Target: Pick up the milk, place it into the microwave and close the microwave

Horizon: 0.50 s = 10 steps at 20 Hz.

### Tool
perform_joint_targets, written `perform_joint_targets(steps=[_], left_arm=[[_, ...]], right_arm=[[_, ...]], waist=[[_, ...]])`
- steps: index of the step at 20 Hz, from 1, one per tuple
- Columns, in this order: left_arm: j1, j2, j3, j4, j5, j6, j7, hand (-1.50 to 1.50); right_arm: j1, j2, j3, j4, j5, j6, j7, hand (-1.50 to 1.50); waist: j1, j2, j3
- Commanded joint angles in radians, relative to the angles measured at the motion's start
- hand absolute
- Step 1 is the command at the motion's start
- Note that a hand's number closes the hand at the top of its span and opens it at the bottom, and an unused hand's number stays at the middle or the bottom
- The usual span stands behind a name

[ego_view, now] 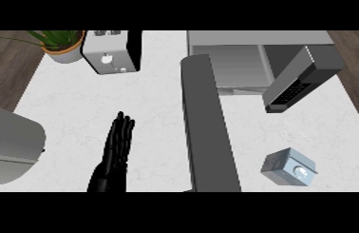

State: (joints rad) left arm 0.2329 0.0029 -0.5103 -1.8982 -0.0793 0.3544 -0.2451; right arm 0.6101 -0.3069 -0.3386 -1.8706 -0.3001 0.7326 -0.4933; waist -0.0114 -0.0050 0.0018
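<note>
head view: steep look down on a pale counter (140, 99), dark wood floor showing at the 9 and 3 o'clock edges
left hand (116, 149): black, at about 7 o'clock in the view, rising from the lower edge with fingers straight and close together, pointing toward 12; it holds nothing and rests edge-on above bare counter
right hand: shows nowhere in this view
milk (289, 167): small grey-blue carton at about 4 o'clock, lying on the counter, a round white cap on its lower right face; it stands free, touched by nothing
milk to hand: the carton lies toward 3 o'clock from the left hand, well apart from it, with the microwave door between the two
microwave (235, 61): grey box at about 1 o'clock against the far edge, its cavity open toward the viewer and nothing seen inside
door (207, 127): long dark grey slab swung out, running from near 12 down to 6 through the middle of the view
panel (301, 80): dark block with a keypad at about 2 o'clock, tilted, just right of the cavity
toaster (112, 51): silver and black, at 11 o'clock
plant (61, 44): green leaves in a tan pot, at the 10 to 11 o'clock corner, just left of the toaster
grey object (17, 146): rounded, at 9 o'clock, cut by the left edge; what it is cannot be told
</note>
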Motion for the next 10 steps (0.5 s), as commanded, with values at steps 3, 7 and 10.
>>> perform_joint_targets(steps=[3, 7, 10], left_arm=[[0.003, -0.003, -0.069, 0.027, -0.017, 0.061, -0.011, -1.5], [0.017, 0.01, -0.076, 0.053, 0.016, 0.038, -0.058, -1.5], [0.011, -0.003, -0.101, 0.064, 0.02, 0.068, -0.063, -1.5]], right_arm=[[-0.062, 0.025, 0.033, 0.173, 0.116, 0.103, -0.252, -1.5], [-0.182, -0.01, 0.068, 0.273, 0.139, 0.035, -0.244, -1.5], [-0.178, -0.008, 0.09, 0.352, 0.222, -0.004, -0.355, -1.5]], waist=[[0.004, 0.001, 0.001], [0.017, 0.004, 0.0], [0.012, 0.003, 0.0]])
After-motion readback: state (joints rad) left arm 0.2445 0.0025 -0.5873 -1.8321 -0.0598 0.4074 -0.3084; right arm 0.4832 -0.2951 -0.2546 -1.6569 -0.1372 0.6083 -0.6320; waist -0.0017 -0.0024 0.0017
